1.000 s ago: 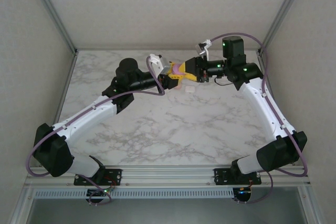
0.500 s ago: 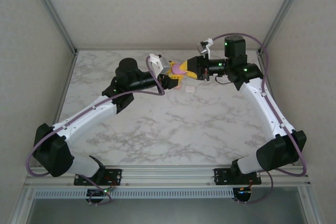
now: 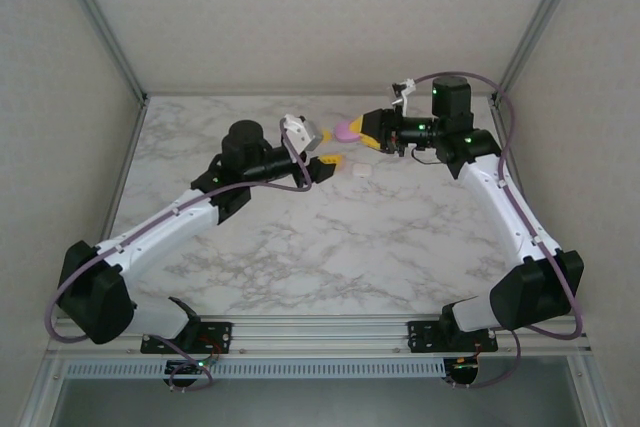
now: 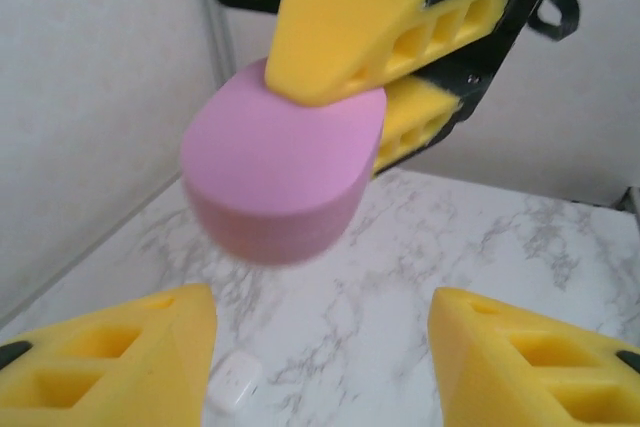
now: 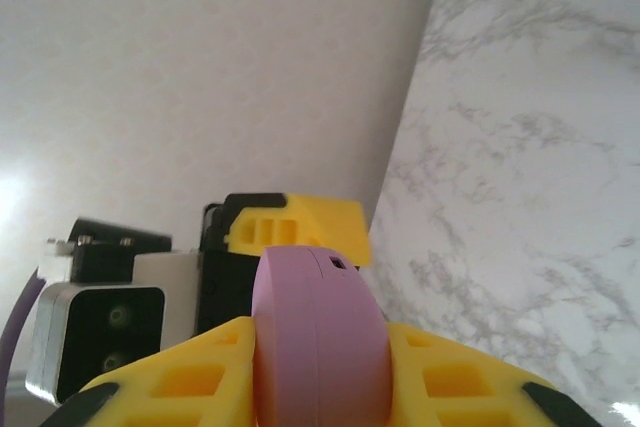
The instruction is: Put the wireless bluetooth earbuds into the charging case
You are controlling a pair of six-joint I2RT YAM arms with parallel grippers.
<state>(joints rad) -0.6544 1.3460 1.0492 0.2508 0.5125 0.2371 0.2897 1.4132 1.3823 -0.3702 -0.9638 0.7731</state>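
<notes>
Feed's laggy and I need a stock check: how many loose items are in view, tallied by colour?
Pink: 1, the case, held in the right gripper.
White: 1, a small piece lying on the table.
Total: 2.

The table (image 3: 340, 247) has a white marble top with grey veins. One small white case (image 3: 360, 170) lies flat on it, toward the far edge and about midway across, with bare marble all around it.

Marble tabletop (image 3: 330, 237), pale walls (image 3: 300, 17)
</notes>
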